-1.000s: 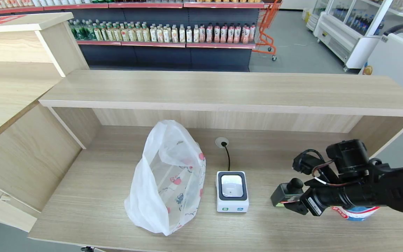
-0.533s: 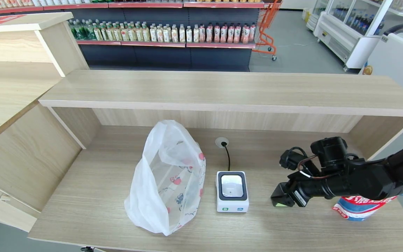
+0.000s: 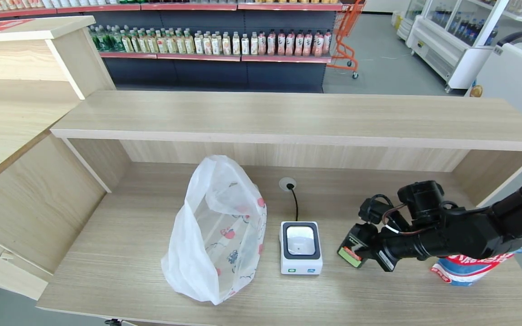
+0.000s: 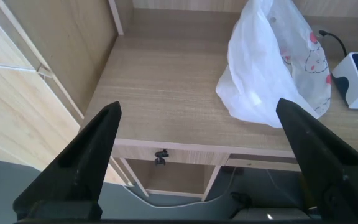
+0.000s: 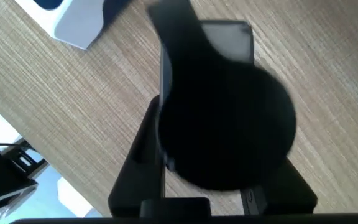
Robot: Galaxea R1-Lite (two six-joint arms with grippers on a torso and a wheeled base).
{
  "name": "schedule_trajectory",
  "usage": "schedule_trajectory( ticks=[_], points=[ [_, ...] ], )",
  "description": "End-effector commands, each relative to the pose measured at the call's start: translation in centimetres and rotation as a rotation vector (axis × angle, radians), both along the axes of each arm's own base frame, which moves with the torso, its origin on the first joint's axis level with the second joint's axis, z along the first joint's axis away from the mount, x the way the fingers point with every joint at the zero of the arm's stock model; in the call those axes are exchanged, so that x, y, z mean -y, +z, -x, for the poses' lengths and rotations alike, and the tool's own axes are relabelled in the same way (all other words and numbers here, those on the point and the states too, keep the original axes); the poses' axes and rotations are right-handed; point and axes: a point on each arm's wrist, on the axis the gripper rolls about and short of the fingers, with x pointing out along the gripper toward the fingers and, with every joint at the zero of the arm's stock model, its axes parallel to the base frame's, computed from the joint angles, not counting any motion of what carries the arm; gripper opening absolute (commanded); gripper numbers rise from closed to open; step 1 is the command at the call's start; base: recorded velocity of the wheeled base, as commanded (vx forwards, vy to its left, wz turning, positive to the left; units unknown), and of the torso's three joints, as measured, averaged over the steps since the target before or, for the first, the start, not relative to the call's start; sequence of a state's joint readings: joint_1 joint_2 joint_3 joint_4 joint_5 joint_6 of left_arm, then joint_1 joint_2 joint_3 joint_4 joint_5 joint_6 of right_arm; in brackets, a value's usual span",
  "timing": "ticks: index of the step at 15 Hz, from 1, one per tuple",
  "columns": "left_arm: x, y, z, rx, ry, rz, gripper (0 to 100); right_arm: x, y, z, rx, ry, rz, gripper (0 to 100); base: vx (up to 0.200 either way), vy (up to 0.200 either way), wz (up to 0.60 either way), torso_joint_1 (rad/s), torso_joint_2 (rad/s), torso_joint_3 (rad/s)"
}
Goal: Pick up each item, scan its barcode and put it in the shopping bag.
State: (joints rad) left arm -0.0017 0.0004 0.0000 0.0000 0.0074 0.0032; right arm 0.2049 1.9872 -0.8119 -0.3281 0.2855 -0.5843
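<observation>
My right gripper (image 3: 364, 248) is shut on a small dark bottle (image 3: 350, 251) with a green and red label, held tilted just above the counter to the right of the white barcode scanner (image 3: 301, 246). In the right wrist view the bottle's black round cap (image 5: 225, 124) sits between the fingers, with a corner of the scanner (image 5: 73, 25) beyond it. The white printed shopping bag (image 3: 218, 231) stands open left of the scanner. My left gripper (image 4: 197, 106) hangs open with nothing in it, off the counter's near left edge, and the bag (image 4: 272, 68) lies beyond it.
A blue, red and white packet (image 3: 465, 267) lies at the counter's right end, partly under my right arm. The scanner's cable (image 3: 295, 201) runs to a hole in the counter (image 3: 120, 267). A raised shelf (image 3: 288, 117) borders the back, and wooden panels wall in the left side.
My right gripper has moved left toward the scanner with the bottle. The bottle went from upright to tilted, and its green and red label now shows.
</observation>
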Motion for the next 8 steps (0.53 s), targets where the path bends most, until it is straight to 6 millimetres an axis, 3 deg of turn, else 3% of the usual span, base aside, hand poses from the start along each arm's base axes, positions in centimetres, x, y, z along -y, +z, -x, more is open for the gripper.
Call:
schedule_trajectory(
  ticks=[1, 5, 8],
  points=[
    [0.0, 0.0, 0.0, 0.000, 0.000, 0.000, 100, 0.1, 0.5, 0.1, 0.016, -0.004, -0.004, 0, 0.000, 0.000, 0.00, 0.000, 0.00, 0.000],
    [0.0, 0.0, 0.0, 0.000, 0.000, 0.000, 100, 0.5, 3.4, 1.8, 0.062, -0.039, -0.076, 0, 0.000, 0.000, 0.00, 0.000, 0.00, 0.000],
    [0.0, 0.0, 0.0, 0.000, 0.000, 0.000, 100, 3.6, 7.3, 7.2, 0.156, -0.155, -0.132, 0, 0.000, 0.000, 0.00, 0.000, 0.00, 0.000]
  ],
)
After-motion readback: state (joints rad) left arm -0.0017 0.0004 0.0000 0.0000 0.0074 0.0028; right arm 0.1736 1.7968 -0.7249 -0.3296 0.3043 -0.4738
